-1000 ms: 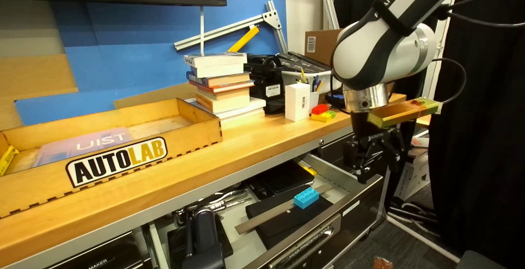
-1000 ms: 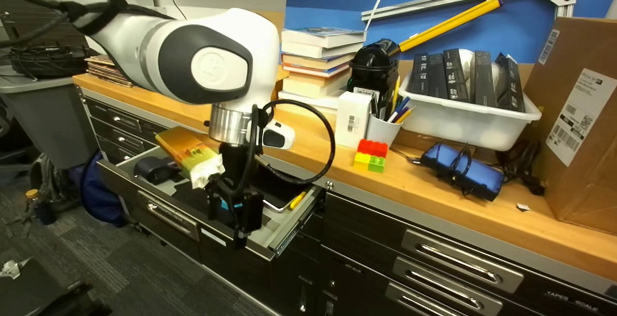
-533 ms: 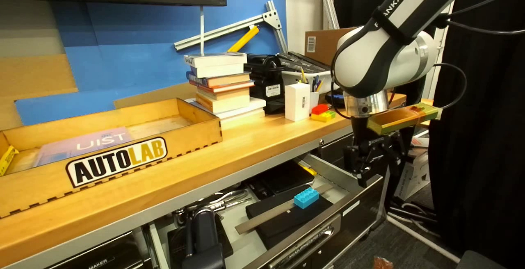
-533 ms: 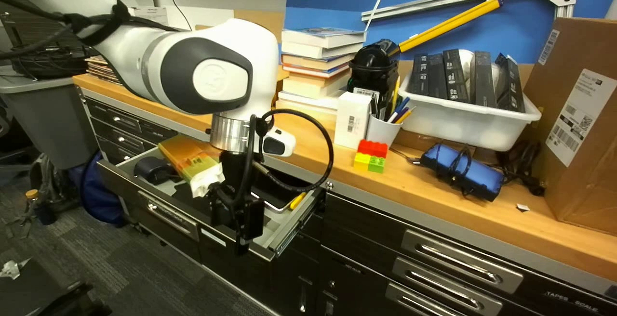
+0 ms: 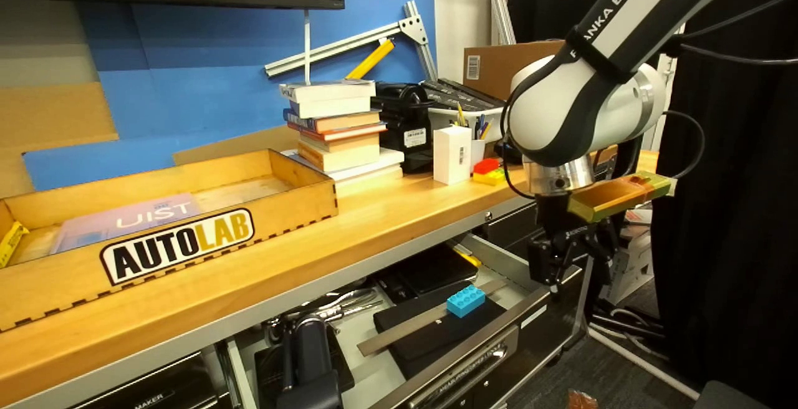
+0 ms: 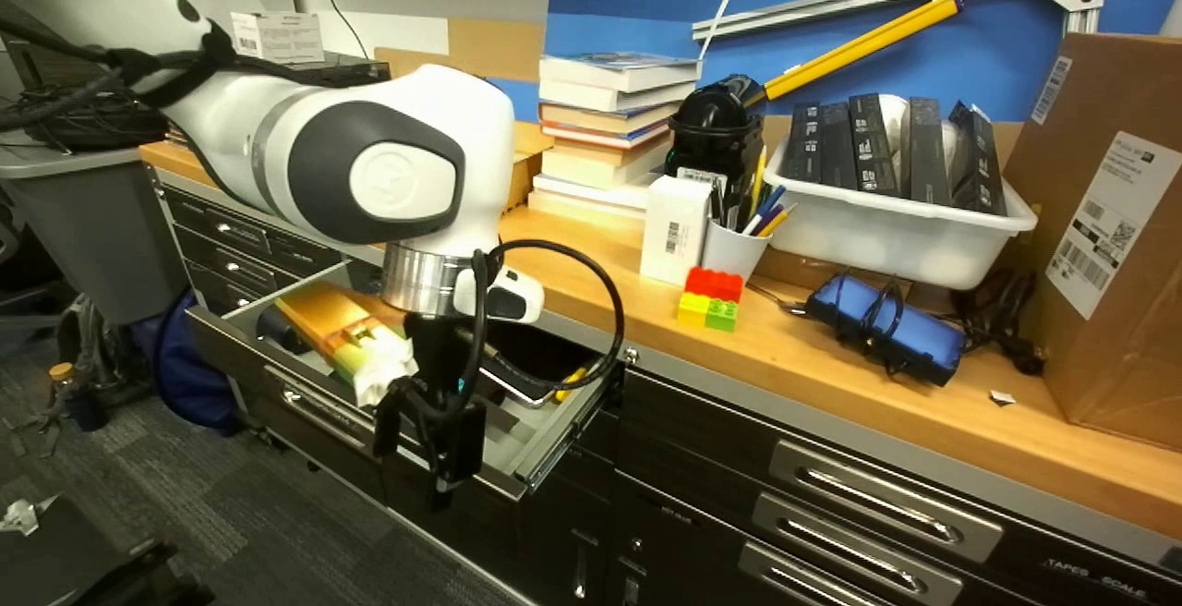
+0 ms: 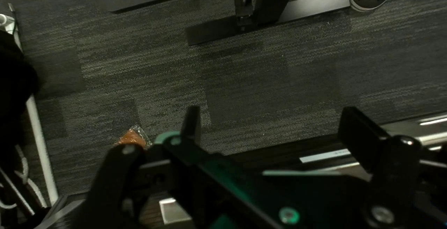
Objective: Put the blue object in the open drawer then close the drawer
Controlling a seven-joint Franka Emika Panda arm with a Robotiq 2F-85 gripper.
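The blue object, a small cyan block [image 5: 466, 301], lies on dark flat items inside the open drawer [image 5: 477, 340]. In an exterior view only a sliver of the blue block [image 6: 460, 385] shows behind the gripper. The drawer [image 6: 231, 345] is pulled out, its black front facing the room. My gripper [image 5: 580, 278] is open and empty at the front corner of the drawer, outside or just over its front edge. It also shows from the room side [image 6: 413, 472]. In the wrist view, my spread fingers [image 7: 272, 117] have floor and the drawer front [image 7: 272, 156] between and below them.
A wooden tray [image 5: 187, 253], a book stack [image 5: 343, 128], a white box [image 5: 452, 154] and toy bricks [image 6: 709, 298] stand on the counter [image 6: 591, 255]. A yellowish wooden piece [image 5: 620, 196] is fixed to the wrist. A dark curtain [image 5: 729, 240] hangs beside the arm.
The arm and gripper have moved down and, in the last half second, outward past the drawer's front edge. The block and the drawer have not moved. The gripper stays open.
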